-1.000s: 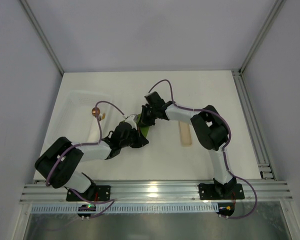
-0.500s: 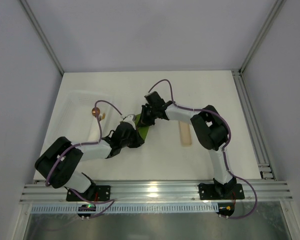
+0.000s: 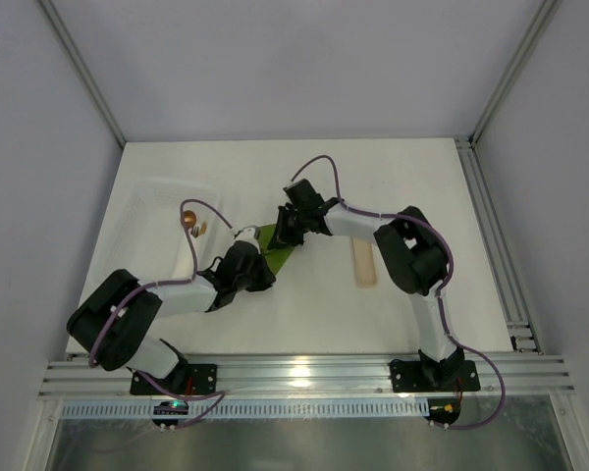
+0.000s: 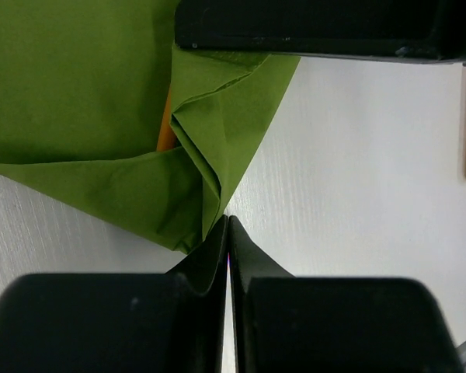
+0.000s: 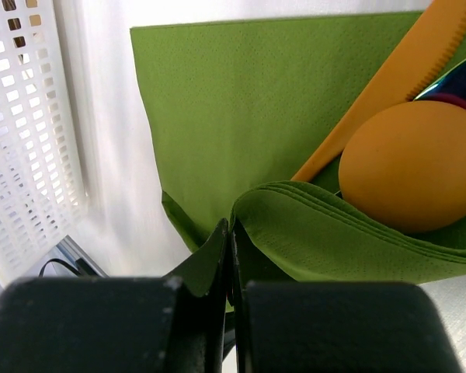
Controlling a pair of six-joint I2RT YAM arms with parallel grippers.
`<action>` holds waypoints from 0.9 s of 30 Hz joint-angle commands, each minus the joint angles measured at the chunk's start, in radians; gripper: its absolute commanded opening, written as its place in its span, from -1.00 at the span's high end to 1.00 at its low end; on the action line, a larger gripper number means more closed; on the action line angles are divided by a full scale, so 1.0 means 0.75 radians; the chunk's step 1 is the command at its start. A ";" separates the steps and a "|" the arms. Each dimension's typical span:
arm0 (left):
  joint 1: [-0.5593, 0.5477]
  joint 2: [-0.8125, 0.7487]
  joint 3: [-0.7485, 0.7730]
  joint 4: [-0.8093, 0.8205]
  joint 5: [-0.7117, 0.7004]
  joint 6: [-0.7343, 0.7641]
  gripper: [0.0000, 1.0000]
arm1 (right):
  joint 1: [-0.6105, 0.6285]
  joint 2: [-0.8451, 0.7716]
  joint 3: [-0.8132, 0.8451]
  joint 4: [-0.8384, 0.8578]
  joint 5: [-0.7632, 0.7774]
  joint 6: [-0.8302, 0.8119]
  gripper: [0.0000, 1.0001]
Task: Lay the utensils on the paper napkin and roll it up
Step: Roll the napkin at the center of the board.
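Note:
The olive-green paper napkin (image 3: 276, 246) lies mid-table between both grippers, one edge folded up over the utensils. In the right wrist view an orange knife (image 5: 404, 78), an orange spoon bowl (image 5: 412, 163) and a shiny iridescent piece (image 5: 462, 81) lie on the napkin (image 5: 241, 101). My right gripper (image 5: 231, 227) is shut on the raised folded edge. My left gripper (image 4: 228, 221) is shut, its tips against the napkin's (image 4: 78, 93) near folded corner, with no paper seen between them. A sliver of orange utensil (image 4: 165, 132) peeks from that fold.
A white plastic basket (image 3: 157, 201) stands at the left, its perforated wall (image 5: 23, 140) close to the napkin. A small copper-coloured round thing (image 3: 188, 223) sits at its edge. A pale wooden piece (image 3: 363, 263) lies right of the napkin.
My left gripper has slid a little down and left, and more of the green napkin shows between the two grippers. The right arm has hardly moved.

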 commanded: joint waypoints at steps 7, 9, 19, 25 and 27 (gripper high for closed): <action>0.013 0.022 -0.022 0.053 -0.019 -0.025 1.00 | -0.025 0.022 0.077 0.050 0.004 -0.052 0.85; 0.017 0.024 -0.028 0.063 -0.015 -0.034 1.00 | -0.033 0.014 0.079 0.060 0.002 -0.066 0.75; 0.033 0.032 -0.028 0.065 -0.001 -0.058 1.00 | -0.063 -0.076 0.075 0.089 -0.051 -0.156 -0.06; 0.035 0.032 -0.041 0.092 0.024 -0.068 1.00 | -0.066 -0.202 -0.015 0.107 -0.057 -0.226 -0.08; 0.039 0.026 -0.041 0.100 0.038 -0.068 1.00 | -0.070 -0.264 -0.080 0.126 -0.071 -0.255 -0.08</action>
